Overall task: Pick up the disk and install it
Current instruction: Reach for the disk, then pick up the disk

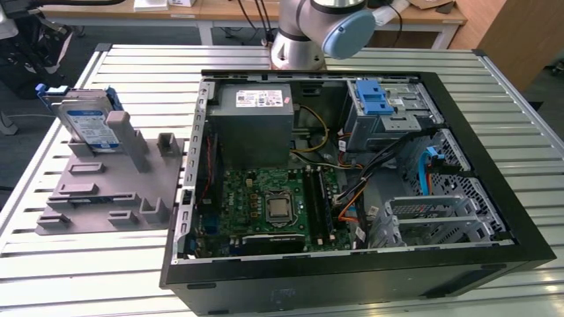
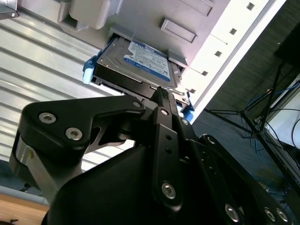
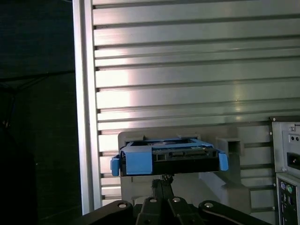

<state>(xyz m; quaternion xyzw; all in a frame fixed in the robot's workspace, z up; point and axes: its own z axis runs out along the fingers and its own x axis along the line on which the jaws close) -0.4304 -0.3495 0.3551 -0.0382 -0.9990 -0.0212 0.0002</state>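
Worktop (image 1: 370,58): slatted metal, carrying all items inspected.

Computer case (image 1: 352,285): black tower lying on its side with the panel off and the interior exposed. It occupied the middle and the exterior view's right of the worktop. A metal drive cage (image 1: 394,112) with a blue latch sat in its far corner.

Arm (image 1: 313,30): the base and one joint were seen behind the case at the far edge of the worktop.

Stand (image 1: 105,191): grey moulded fixture just beside the case, on the exterior view's left.

Disk (image 1: 88,125): it stood on edge in a slot at the far end of the stand, clipped in its blue bracket with the label facing out. It was wholly outside the case. The second wrist view showed the disk (image 2: 140,58) label-up, and the first wrist view showed the disk (image 3: 168,157) edge-on with the connector end exposed.

Gripper (image 3: 162,179): in both wrist views the gripper (image 2: 159,92) pointed toward the disk but stood apart from it. Its fingertips appeared brought together, with nothing between them.

Assessment: the task was judged to be at its start. The disk had not yet been grasped or lifted, so both pickup and installation were outstanding.
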